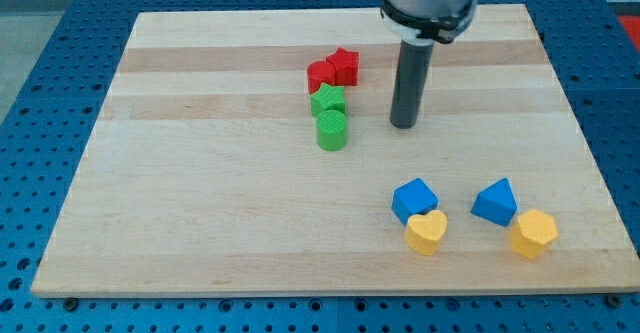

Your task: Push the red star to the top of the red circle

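The red star [345,66] lies on the wooden board [200,173] near the view's top centre. The red circle [320,75] touches it on its left, slightly lower. My tip [404,125] rests on the board to the right of and below both red blocks, about a block's width or more away from the star, touching nothing.
A green star [328,100] and a green cylinder [332,130] sit directly below the red circle. At the lower right lie a blue cube [414,200], a yellow heart [427,232], a blue triangular block [495,202] and a yellow hexagon [533,234].
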Available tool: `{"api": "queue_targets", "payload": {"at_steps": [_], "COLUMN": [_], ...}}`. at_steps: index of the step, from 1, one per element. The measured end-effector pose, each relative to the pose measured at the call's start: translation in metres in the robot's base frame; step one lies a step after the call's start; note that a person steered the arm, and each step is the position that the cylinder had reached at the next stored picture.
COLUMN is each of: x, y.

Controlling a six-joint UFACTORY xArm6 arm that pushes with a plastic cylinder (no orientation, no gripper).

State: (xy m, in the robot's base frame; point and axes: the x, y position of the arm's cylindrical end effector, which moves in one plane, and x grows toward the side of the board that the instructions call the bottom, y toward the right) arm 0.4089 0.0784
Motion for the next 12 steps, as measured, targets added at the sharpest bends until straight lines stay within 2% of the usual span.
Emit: {"api": "queue_targets", "payload": {"at_steps": [1, 6, 7, 8, 12], "x": [-0.035, -0.036, -0.079, -0.098, -0.104], "y": [-0.025, -0.042, -0.042, -0.042, -0.068]}}
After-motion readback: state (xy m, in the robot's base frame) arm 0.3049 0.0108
